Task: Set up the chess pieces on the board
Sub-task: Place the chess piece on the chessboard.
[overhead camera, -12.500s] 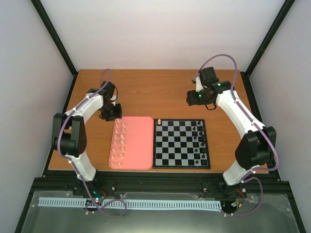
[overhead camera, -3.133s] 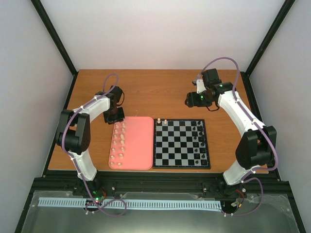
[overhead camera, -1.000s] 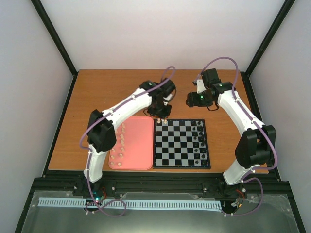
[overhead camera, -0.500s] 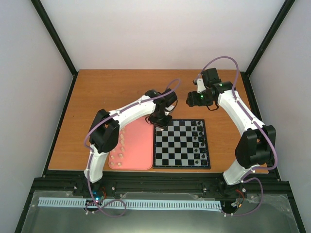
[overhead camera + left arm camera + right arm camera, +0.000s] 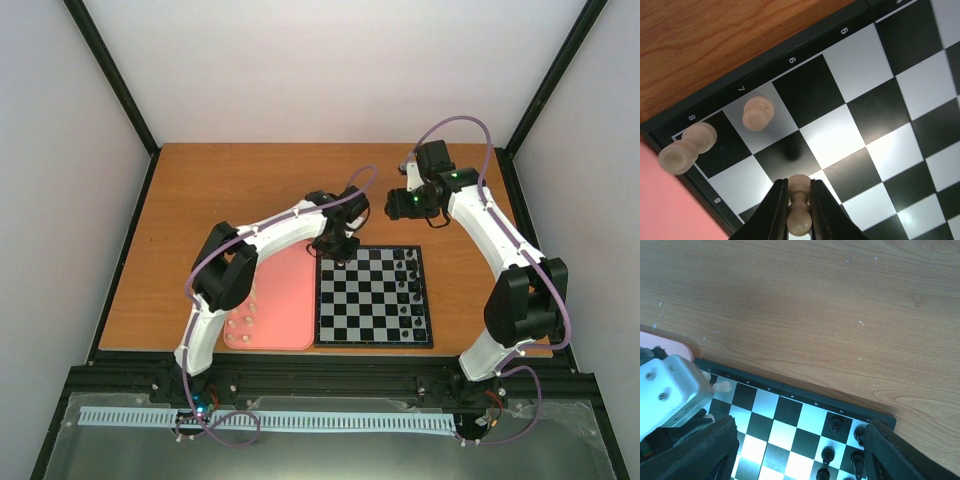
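Left tool (image 5: 799, 187) pinches a cream piece (image 5: 799, 222) above the board (image 5: 860, 65) (right tool (image 5: 795, 442) gapes wide); next, surely, lower and release.

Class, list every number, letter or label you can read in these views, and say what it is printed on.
"8": border of the board, left wrist view.
"7": same border.
"6": same border.
"5": same border.
One mark on the adjoining border: unclear, perhaps "6" or a letter.
Border marks in the other views: too small to read.
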You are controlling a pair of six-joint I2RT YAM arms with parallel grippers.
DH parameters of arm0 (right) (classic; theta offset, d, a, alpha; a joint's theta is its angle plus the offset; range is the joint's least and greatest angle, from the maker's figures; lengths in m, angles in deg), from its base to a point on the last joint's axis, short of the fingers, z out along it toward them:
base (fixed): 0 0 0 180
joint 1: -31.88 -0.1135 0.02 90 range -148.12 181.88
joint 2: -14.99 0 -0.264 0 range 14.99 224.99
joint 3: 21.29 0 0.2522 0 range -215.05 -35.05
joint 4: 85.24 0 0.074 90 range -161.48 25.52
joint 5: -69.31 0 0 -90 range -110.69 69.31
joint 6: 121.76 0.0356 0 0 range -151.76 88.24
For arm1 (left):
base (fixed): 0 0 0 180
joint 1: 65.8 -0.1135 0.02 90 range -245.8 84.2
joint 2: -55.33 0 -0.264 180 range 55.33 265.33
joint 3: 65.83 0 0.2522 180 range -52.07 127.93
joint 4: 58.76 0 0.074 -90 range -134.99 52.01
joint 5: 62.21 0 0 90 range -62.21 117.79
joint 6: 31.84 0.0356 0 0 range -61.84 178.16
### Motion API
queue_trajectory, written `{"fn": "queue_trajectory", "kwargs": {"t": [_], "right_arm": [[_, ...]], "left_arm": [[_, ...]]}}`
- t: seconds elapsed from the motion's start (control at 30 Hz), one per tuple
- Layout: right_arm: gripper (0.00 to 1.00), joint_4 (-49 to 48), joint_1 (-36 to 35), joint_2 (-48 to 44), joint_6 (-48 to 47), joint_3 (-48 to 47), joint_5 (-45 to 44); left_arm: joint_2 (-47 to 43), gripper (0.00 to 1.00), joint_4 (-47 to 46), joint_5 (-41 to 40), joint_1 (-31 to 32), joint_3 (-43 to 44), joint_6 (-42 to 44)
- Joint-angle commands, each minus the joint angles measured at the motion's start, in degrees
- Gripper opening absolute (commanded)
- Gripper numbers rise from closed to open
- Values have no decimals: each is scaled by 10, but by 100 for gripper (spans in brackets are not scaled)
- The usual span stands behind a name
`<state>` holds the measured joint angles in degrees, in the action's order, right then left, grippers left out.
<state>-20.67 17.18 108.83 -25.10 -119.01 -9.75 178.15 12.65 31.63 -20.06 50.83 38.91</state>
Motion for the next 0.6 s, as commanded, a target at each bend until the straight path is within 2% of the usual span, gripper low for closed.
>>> {"fn": "queue_trajectory", "kwargs": {"t": [0.0, 0.57], "right_arm": [[69, 1, 5, -12, -6, -3, -9], [69, -2, 5, 1, -6, -3, -4]], "left_arm": [[19, 4, -7, -7, 3, 31, 12], [57, 4, 13, -20, 3, 56, 20]]}}
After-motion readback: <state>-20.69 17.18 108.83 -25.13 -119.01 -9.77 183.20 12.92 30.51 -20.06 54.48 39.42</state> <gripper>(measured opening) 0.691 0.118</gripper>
